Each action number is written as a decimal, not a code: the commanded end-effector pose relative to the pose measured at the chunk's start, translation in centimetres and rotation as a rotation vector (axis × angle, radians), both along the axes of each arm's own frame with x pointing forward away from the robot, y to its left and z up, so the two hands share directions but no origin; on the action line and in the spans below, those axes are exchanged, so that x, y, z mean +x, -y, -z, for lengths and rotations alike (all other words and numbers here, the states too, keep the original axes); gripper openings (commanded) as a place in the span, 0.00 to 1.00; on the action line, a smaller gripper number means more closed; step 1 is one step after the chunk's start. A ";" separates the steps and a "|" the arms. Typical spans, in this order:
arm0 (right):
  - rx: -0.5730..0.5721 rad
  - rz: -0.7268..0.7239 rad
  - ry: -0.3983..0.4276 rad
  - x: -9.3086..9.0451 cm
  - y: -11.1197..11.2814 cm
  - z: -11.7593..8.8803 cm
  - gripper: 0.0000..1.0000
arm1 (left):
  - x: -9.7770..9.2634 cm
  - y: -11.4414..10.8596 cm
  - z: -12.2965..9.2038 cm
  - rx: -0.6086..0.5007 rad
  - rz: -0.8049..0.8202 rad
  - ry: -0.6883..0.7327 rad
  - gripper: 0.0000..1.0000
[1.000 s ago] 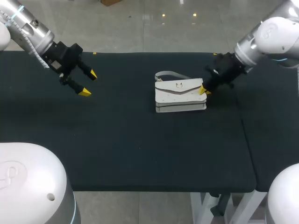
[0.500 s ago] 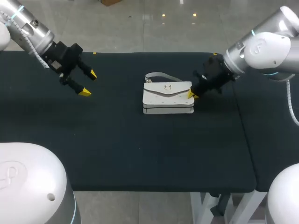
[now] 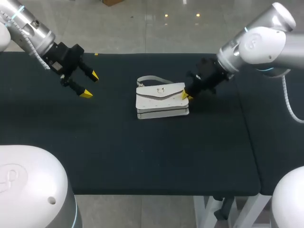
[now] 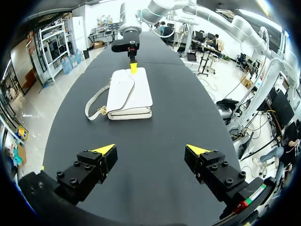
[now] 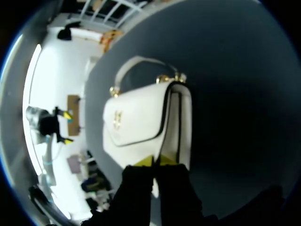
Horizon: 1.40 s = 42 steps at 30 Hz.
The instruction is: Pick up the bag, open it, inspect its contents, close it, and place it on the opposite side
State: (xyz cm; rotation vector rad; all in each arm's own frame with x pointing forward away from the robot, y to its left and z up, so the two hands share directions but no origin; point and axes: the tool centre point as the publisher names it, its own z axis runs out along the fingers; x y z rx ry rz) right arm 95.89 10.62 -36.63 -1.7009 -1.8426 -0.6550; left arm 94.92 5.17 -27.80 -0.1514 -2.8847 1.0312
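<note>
Right now the bag (image 3: pixel 161 100) lies flat on the table (image 3: pixel 142 156), just above the middle of the head view. It is white, the flap is closed and faces up, and there is a small clasp (image 3: pixel 160 90) on the flap. The strap (image 3: pixel 148 79) loops out from the bag's upper left corner and rests on the table.

The right gripper (image 3: pixel 185 95) comes in from the upper right, angled down, with its yellow tips touching the bag's right end. In the right wrist view the right gripper (image 5: pixel 156 161) has its tips pressed together side by side with no real gap, set against the near end of the bag (image 5: pixel 136 122) where the flap edge meets the body. I cannot tell whether any flap edge is nipped between them. The strap (image 5: pixel 136 63) is at the bag's far end.

The left gripper (image 3: pixel 89 85) is in the upper left of the head view, well apart from the bag. Its jaws are spread wide and hold nothing. In the left wrist view the left gripper (image 4: pixel 150 149) shows both tips far apart over bare table. The bag (image 4: pixel 129 89) is well ahead of it, and the right gripper (image 4: pixel 133 68) is at the bag's far end.
</note>
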 end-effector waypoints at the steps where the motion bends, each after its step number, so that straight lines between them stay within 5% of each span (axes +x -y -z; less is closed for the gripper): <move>1: 0.011 0.018 0.023 -1.0 -0.7 0.5 0.00 | 0.1 0.0 0.1 -0.003 0.001 0.000 1.00; 27: 0.100 0.059 0.083 -4.1 -3.8 -0.4 0.00 | 0.1 0.0 0.1 -0.003 0.001 0.000 1.00; 42: 0.124 0.063 0.078 -4.1 -4.7 0.4 0.00 | 0.1 0.0 0.1 -0.003 0.001 0.000 1.00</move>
